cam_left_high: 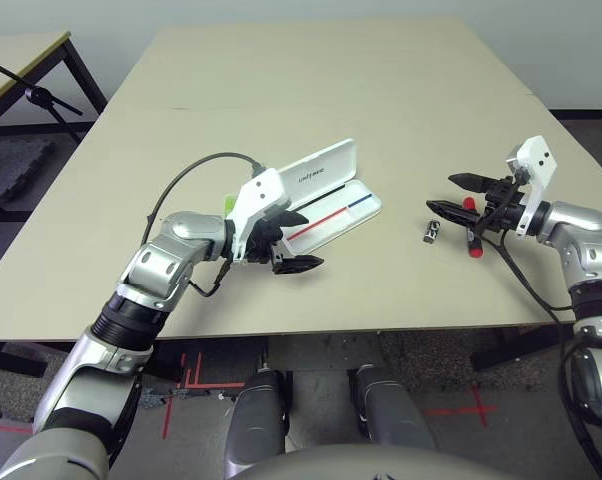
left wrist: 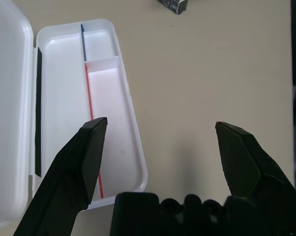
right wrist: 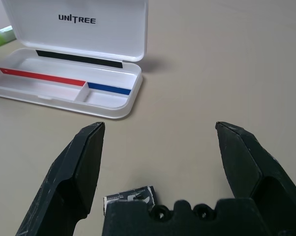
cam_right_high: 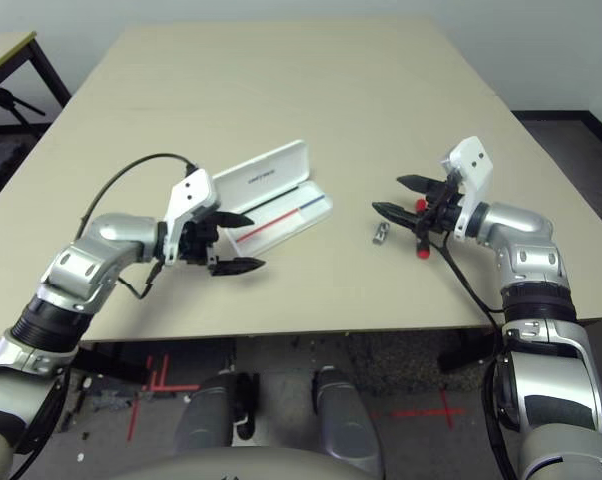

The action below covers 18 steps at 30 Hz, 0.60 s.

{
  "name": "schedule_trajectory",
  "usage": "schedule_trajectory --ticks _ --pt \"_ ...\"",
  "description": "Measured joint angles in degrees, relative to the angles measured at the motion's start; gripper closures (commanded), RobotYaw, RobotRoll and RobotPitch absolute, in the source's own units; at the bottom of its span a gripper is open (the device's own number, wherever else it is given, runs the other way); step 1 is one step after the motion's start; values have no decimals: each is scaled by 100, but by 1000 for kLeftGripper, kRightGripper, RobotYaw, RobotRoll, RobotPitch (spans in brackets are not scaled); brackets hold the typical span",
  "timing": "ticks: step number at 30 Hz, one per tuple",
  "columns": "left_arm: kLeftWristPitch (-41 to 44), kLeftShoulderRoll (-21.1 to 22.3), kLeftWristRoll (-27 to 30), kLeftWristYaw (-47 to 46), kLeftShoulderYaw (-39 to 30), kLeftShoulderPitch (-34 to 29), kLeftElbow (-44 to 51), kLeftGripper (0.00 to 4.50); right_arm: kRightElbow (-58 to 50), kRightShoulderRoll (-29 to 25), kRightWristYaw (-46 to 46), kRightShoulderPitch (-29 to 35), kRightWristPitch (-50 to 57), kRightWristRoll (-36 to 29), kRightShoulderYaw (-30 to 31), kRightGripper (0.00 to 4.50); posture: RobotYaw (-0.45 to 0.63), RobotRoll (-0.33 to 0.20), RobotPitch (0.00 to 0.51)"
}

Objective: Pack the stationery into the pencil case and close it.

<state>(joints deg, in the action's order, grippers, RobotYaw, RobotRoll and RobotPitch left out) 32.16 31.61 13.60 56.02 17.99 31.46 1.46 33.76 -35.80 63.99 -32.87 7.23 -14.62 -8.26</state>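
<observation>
The white pencil case [cam_left_high: 333, 214] lies open at mid-table, lid [right wrist: 84, 24] raised behind a bare tray with a red-and-blue line. My left gripper [cam_left_high: 307, 240] hovers open at the tray's near-left end, one finger [left wrist: 84, 157] above the tray. A lime-green highlighter [cam_left_high: 226, 204] peeks out behind the left wrist, beside the case. On the right, my right gripper [cam_left_high: 440, 193] hangs open over the tiny silver-and-black metal piece [cam_left_high: 431, 231] and the red marker [cam_left_high: 472, 244], which lies partly under the fingers. The metal piece [right wrist: 128, 196] sits just below the right gripper's fingertips.
The beige table [cam_left_high: 311, 80] stretches far back behind the case. A second table [cam_left_high: 21, 55] and a black stand [cam_left_high: 41, 97] are off to the far left. The table's front edge runs just below both grippers.
</observation>
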Motion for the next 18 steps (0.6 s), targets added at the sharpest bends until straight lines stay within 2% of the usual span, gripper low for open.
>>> schedule_trajectory --ticks 10,18 --pt "118 -235 -322 -48 334 123 -266 45 -3 -1 -50 -1 -2 5 19 0 -135 0 71" --pt "271 -231 -457 15 527 80 -263 45 -2 -1 -115 -1 -21 7 21 0 -137 0 71"
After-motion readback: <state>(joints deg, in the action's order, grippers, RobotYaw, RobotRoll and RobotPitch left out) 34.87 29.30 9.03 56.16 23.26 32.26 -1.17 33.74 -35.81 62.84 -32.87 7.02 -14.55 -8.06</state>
